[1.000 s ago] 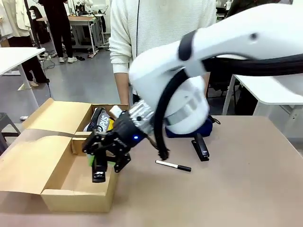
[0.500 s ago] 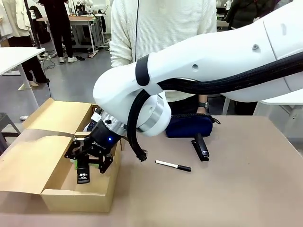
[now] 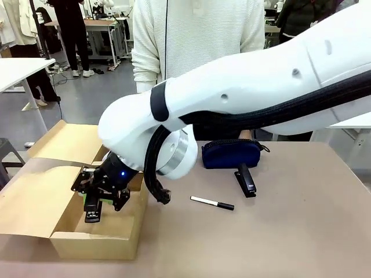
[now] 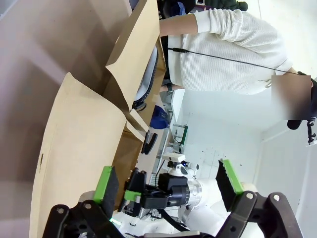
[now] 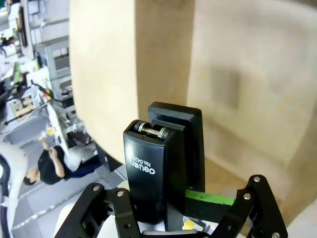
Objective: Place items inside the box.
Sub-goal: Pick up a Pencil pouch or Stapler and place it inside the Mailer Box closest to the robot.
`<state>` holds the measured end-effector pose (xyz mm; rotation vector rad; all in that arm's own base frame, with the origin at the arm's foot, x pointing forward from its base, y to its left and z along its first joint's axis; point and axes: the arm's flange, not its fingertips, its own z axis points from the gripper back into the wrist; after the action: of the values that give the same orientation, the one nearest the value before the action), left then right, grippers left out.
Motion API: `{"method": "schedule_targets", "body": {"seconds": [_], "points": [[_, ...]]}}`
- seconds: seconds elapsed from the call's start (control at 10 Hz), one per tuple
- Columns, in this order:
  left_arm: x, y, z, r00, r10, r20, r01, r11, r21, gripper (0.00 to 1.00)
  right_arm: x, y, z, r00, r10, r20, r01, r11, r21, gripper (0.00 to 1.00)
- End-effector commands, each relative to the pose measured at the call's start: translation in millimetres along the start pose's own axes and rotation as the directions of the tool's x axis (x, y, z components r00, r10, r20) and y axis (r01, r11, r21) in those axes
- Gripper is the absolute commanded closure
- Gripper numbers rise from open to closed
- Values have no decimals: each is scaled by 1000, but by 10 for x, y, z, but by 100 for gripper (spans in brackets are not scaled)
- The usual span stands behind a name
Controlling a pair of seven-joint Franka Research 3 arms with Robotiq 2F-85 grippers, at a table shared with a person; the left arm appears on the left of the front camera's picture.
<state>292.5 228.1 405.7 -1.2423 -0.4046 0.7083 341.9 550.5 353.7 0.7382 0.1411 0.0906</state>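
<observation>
1. The right arm reaches across the surface (image 3: 301,231) from its right edge to the cardboard box (image 3: 95,243). The box sits at the near left corner with its flaps folded open.
2. The right claw (image 3: 93,201) is above the box opening, with its fingers closed on a black stapler (image 3: 92,214).
3. In the right wrist view the stapler (image 5: 163,163) is clamped between the green pads and points at bare cardboard (white "deli" print shows on its end). It does not touch the box floor.
4. The left claw (image 4: 166,168) is spread wide and holds nothing, its green pads well apart. It looks along the box's open flaps.
5. A grey pouch (image 4: 147,79) is tucked between the flaps at the box's far end in the left wrist view.
6. The navy zip pouch (image 3: 231,153) lies near the far edge of the surface, about midway along it. It is in front of a person (image 3: 191,40) in a white sweater.
7. A second stapler (image 3: 246,179) lies flat just beside the pouch, on its near side.
8. The marker (image 3: 212,202), white with a black cap, lies flat toward the middle of the surface. It is between the box and the second stapler and apart from both.
</observation>
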Motion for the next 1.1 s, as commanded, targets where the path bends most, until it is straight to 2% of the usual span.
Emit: {"method": "schedule_targets", "body": {"seconds": [0.0,0.3,0.4,0.5,0.6,0.8,0.9,1.0], "points": [[-14,4,20,1000,-20,-11,20,1000,-3,0,122,127,-75,999,-41,20,42,998,-36,87],[-14,4,20,1000,-20,-11,20,1000,-3,0,147,117,-84,998,-50,25,51,998,-36,87],[-14,4,20,1000,-20,-11,20,1000,-3,0,144,102,-86,999,-48,11,48,998,-31,47],[-14,4,20,1000,-20,-11,20,1000,-3,0,137,83,-91,999,-50,3,50,998,-29,29],[-14,4,20,1000,-20,-11,20,1000,-3,0,135,82,-87,999,-52,2,52,998,-27,0],[-14,4,20,1000,-20,-11,20,1000,-3,0,138,86,-83,999,-52,7,52,998,-27,0],[-14,4,20,1000,-20,-11,20,1000,-3,0,128,86,-79,999,-50,6,50,998,-31,6],[-14,4,20,1000,-20,-11,20,1000,-3,0,119,92,-71,999,-41,10,41,998,-37,0]]}}
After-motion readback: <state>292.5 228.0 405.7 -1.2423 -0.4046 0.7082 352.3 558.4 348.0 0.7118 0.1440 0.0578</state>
